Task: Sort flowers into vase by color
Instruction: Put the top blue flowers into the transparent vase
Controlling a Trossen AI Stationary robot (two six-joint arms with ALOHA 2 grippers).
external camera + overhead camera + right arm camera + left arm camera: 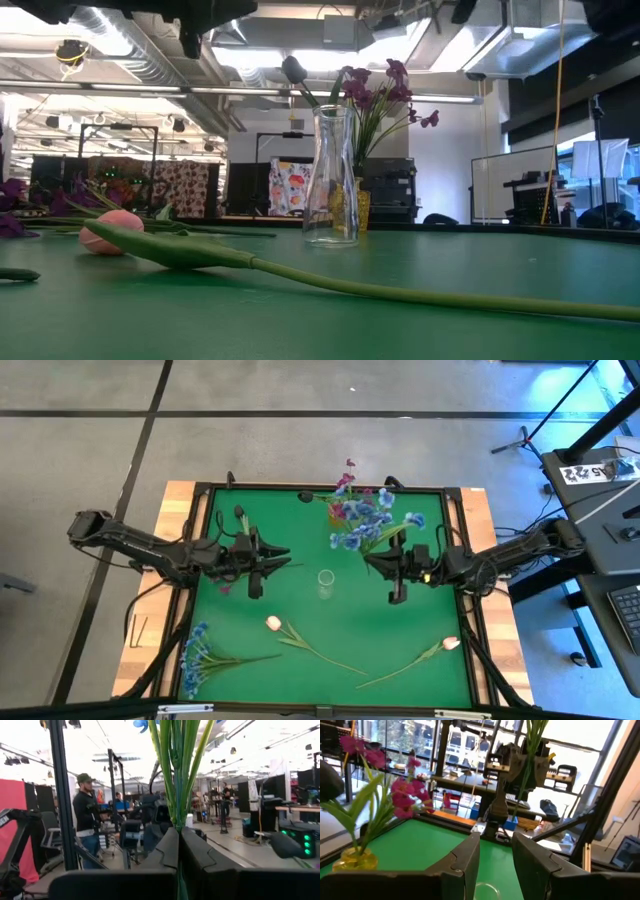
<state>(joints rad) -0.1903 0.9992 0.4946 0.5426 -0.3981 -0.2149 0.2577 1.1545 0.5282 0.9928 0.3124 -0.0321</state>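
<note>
A clear glass vase stands upright mid-table between both grippers. My right gripper, right of it, is shut on a blue-blossom spray. My left gripper hovers open, left of the vase, touching nothing. A yellow vase near the far edge holds magenta sprays and a dark-budded stem. Two white-pink tulips and another blue spray lie flat near the near edge. My right gripper pinches the blue spray's bundled green stems between its two fingers, which lie across them. The spray is lifted clear and stands roughly upright, blossoms above the fingers. A short stem end shows below them.
A magenta bit and a dark-budded stem lie by the left arm. A raised frame borders the green mat. One tulip's stem crosses the near foreground. A person stands in the room beyond.
</note>
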